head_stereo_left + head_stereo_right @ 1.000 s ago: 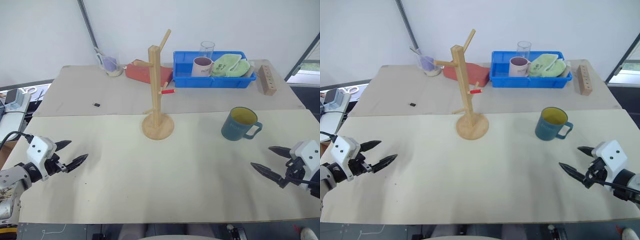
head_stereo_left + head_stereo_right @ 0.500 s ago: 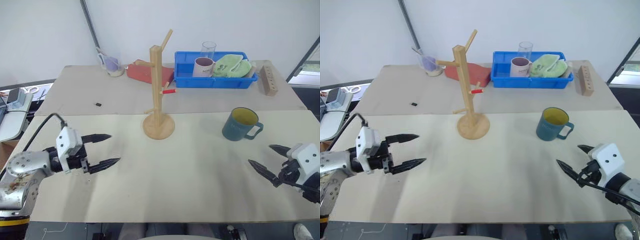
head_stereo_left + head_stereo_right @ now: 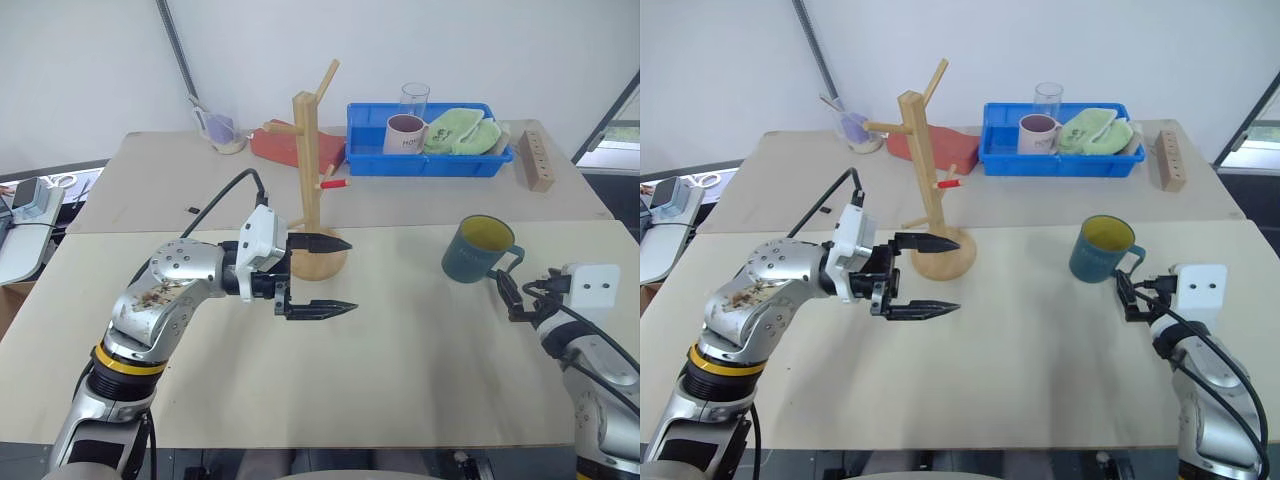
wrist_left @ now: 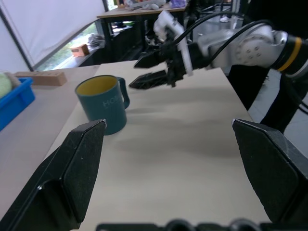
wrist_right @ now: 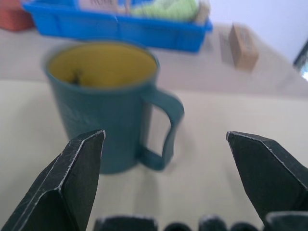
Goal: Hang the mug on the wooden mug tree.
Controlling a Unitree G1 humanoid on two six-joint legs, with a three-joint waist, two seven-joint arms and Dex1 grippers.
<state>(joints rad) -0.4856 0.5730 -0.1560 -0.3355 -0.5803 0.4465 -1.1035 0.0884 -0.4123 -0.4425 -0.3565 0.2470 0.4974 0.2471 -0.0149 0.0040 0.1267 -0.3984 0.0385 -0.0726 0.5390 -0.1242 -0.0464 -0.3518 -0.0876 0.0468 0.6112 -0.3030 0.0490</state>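
The right end effector (image 3: 1128,297) is wide open and holds nothing. The mug (image 3: 1099,248) stands upright on the surface (image 3: 1040,350) just ahead of it, with its handle (image 5: 164,126) turned toward the open fingers, so it looks easy to grab there. The left end effector (image 3: 328,274) is also wide open and empty. It hangs just in front of the wooden mug tree (image 3: 315,185), maybe to keep it steady. Bare surface lies between the mug and the tree, with room to move. The surface's near edge is far behind the right end effector.
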